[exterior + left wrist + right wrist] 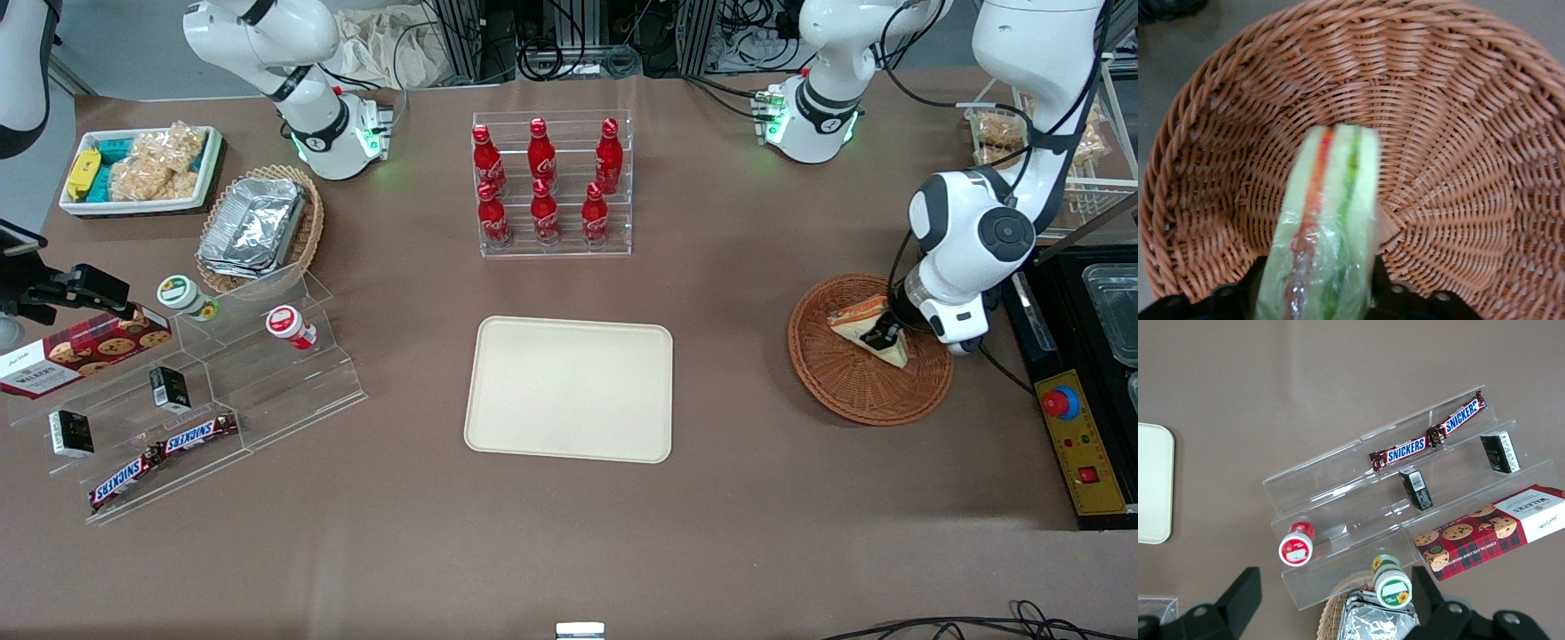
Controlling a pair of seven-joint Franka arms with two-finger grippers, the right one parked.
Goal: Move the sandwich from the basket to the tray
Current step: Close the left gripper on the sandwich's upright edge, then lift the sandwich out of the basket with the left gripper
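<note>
In the front view I am seeing my gripper (pixel 884 337) down inside the basket (pixel 853 382), which is sitting toward the working arm's end of the table. The fingers are closing on the sandwich (pixel 867 325) from both sides, and the sandwich is lying in the part of the basket farther from the front camera. The tray (pixel 569 388) is lying bare in the middle of the table, well apart from the basket. Farther from the camera than the tray, a clear rack of red cola bottles (pixel 544 182) is standing.

In the left wrist view I am looking along the sandwich (pixel 1328 233), with its orange and green layers between white bread and the clear wrap shining. The dark fingers (pixel 1381 287) are pressing on its two flat sides, so the hand is narrowed to the width of the wedge. The basket (pixel 1458 167) weave is filling the view around it.

In the right wrist view I am seeing a corner of the tray (pixel 1153 483) and two Snickers bars (pixel 1428 437) on a clear stepped stand.
</note>
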